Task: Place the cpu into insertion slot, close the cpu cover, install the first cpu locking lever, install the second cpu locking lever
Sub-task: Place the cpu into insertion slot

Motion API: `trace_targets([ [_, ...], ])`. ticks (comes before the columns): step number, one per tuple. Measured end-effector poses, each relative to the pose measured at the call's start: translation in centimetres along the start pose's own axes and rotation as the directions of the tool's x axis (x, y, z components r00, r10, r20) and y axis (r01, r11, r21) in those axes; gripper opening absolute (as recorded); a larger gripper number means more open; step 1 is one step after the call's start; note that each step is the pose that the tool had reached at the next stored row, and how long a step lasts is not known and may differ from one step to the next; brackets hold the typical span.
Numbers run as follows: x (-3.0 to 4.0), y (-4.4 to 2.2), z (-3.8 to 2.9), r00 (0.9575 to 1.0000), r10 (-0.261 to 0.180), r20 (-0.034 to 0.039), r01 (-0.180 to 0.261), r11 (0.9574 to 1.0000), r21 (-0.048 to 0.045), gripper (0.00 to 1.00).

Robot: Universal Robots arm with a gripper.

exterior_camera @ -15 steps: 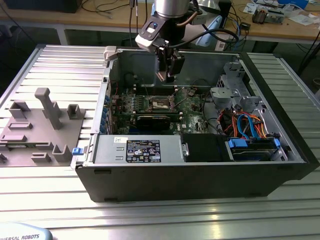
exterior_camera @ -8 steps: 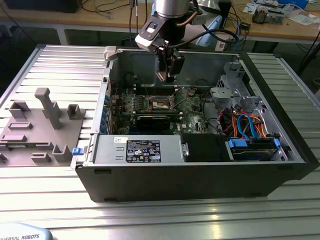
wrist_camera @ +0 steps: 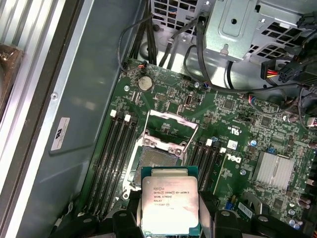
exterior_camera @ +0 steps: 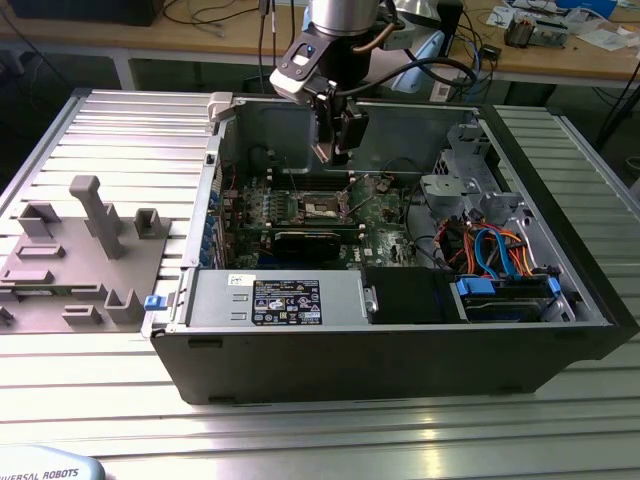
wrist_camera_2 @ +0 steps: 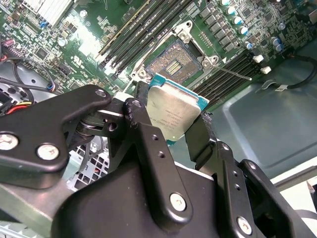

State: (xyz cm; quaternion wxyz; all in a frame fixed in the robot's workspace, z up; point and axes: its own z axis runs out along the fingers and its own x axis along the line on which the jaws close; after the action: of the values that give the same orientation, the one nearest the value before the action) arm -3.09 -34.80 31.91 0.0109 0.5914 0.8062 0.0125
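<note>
The arm's tool (exterior_camera: 334, 152) hangs inside the open computer case (exterior_camera: 400, 345), which lies on its side on the ribbed metal bench (exterior_camera: 100, 400). In the exterior view the tool is above the green circuit board (exterior_camera: 385, 215), over the area of the insertion slot (exterior_camera: 322, 207) and clear of it.

In both wrist views the tool's two black fingers (wrist_camera_2: 140, 119) are clamped on opposite edges of the cpu (wrist_camera_2: 173, 111). The chip's silvery metal top faces the second wrist camera. It is held off the board, not seated.

The insertion slot is bare, its dark contact field exposed inside the metal rim. In the first wrist view the cpu cover (wrist_camera: 172, 115) stands swung up from the slot, on the slot's side away from the held chip. Long black memory slots (wrist_camera: 121, 153) flank the slot on both sides.

A grey moulded fixture (exterior_camera: 80, 250) sits on the bench to the exterior view's left of the case, well apart from the tool.
</note>
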Motion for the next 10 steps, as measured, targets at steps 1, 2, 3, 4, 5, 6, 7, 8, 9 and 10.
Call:
trace_targets([
  [1, 0.0, 0.0, 0.0, 1.0, 0.001, 0.0, -0.001, 1.0, 0.0, 0.54],
  [2, 0.0, 0.0, 0.0, 1.0, 0.001, 0.0, -0.001, 1.0, 0.0, 0.54],
  [3, 0.0, 0.0, 0.01, 1.0, 0.003, 0.0, -0.003, 1.0, 0.0, 0.54],
  [4, 0.0, 0.0, 0.01, 1.0, 0.004, 0.0001, -0.004, 1.0, 0.0, 0.54],
  [5, 0.0, 0.0, 0.01, 1.0, 0.005, 0.0001, -0.005, 1.0, 0.0, 0.54],
  [6, 0.0, 0.0, 0.01, 1.0, 0.006, 0.0001, -0.006, 1.0, 0.0001, 0.54],
  [7, 0.0, 0.0, 0.01, 1.0, 0.006, 0.0002, -0.006, 1.0, 0.0, 0.54],
  [8, 0.0, 0.0, 0.01, 1.0, 0.007, 0.0002, -0.007, 1.0, 0.0, 0.54],
  [9, 0.0, 0.0, 0.01, 1.0, 0.008, 0.0002, -0.008, 1.0, 0.0, 0.54],
  [10, 0.0, 0.0, 0.01, 1.0, 0.008, 0.0002, -0.008, 1.0, 0.0, 0.54],
])
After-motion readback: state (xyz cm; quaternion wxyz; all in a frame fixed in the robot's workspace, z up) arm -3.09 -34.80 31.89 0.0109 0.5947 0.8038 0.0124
